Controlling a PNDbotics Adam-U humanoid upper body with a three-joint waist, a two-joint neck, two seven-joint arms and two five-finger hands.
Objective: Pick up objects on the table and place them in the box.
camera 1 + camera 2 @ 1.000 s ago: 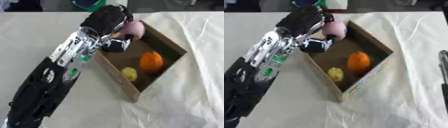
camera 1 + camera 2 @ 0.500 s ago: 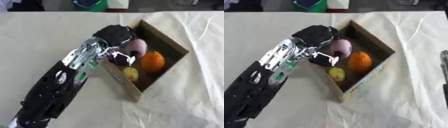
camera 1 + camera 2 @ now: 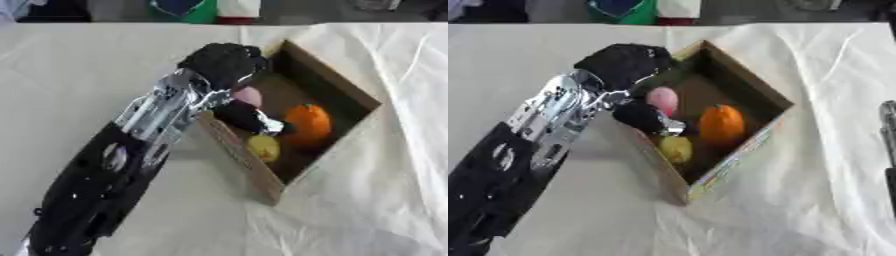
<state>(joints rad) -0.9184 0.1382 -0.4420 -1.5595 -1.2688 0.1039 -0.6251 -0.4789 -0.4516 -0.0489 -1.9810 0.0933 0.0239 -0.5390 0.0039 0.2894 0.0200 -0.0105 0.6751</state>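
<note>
The left robot hand (image 3: 627, 65) comes in from the lower left on a black & silver arm (image 3: 131, 160) and hangs over the near-left wall of the box (image 3: 750, 145). Its dark back faces up. A thumb or finger pokes down into the box, w/ a shiny tip close to the orange. Can't tell if the rest of the fingers are spread, curled or pinching sth, since the back of the hand hides them.

The box is brown cardboard, open on top, turned so one corner points down toward the robot. It sits on the counter (image 3: 367, 215), which has a cream cloth w/ wrinkles.

Inside the box are 3 things. A pink round thing (image 3: 662, 99) sits at the left, just beside the robot hand; can't tell if they touch. An orange (image 3: 721, 124) sits in the middle, to the right of the pink one. A small yellow round thing (image 3: 675, 148) lies nearer the front corner, below the dark fingertip.

In the right eye view, a thin dark & silver piece of the right arm (image 3: 888, 150) shows at the right edge. The right robot hand itself doesn't show.

Beyond the far edge of the counter are a green thing (image 3: 188, 10) & a white and red thing (image 3: 238, 10).
</note>
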